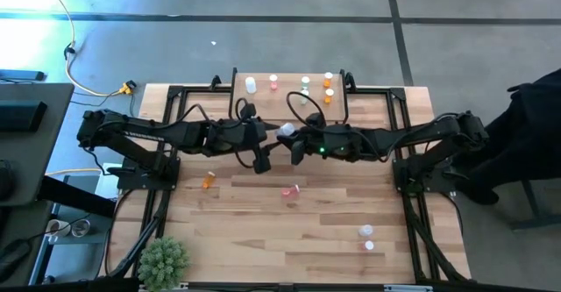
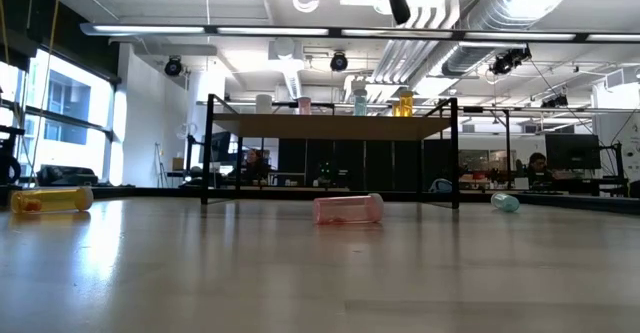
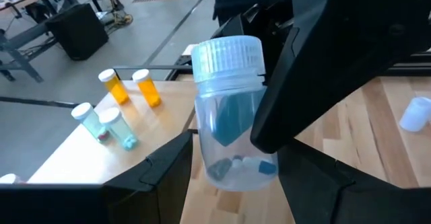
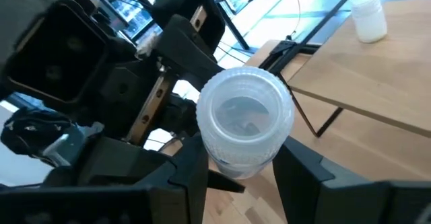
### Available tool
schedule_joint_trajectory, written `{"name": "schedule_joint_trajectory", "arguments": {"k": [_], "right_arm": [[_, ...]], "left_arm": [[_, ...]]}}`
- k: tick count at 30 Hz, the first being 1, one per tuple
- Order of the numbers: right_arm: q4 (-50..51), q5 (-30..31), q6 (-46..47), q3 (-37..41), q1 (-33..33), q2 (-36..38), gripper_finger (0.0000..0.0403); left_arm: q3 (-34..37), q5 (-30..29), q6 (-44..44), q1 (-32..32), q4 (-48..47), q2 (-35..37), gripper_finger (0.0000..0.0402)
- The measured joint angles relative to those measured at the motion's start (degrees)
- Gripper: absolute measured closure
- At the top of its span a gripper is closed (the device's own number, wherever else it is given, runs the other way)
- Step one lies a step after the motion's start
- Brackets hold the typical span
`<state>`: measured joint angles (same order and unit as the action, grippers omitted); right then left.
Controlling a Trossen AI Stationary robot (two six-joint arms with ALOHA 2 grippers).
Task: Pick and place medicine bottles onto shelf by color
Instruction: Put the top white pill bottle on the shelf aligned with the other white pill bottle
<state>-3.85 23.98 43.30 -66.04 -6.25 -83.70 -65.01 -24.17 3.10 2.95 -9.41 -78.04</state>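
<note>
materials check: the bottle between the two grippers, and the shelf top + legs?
Clear bottle: looks like translucent plastic, glossy; you can see pills through its wall, and the white cap is ribbed. The left gripper and right gripper both have fingers around it.
Shelf: the top looks like light wood or a wood-look board, matte, with faint grain. Its legs are thin and black, probably metal.

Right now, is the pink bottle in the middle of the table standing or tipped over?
Tipped over. The pink bottle lies on its side on the table, long axis flat in the low view, in front of the shelf.
</note>
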Motion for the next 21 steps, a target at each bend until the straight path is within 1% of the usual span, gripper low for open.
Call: {"name": "schedule_joint_trajectory", "arguments": {"k": [9, 17, 21], "right_arm": [[-0.7, -1.0, 0.2, 0.0, 0.0, 0.0, 0.0278], [-0.6, -1.0, -1.2, 0.0, 0.0, 0.1, 0.0278], [-0.6, -1.0, -2.9, 0.0, 0.0, 0.1, 0.0278]], "left_arm": [[0.0, 0.1, 0.1, 0.1, 0.5, 0.0, 0.0209], [0.0, 1.9, -0.1, 0.2, 0.4, 0.0, 0.0256], [0.0, 2.2, -0.8, 0.2, 0.4, 0.0, 0.0260]]}}
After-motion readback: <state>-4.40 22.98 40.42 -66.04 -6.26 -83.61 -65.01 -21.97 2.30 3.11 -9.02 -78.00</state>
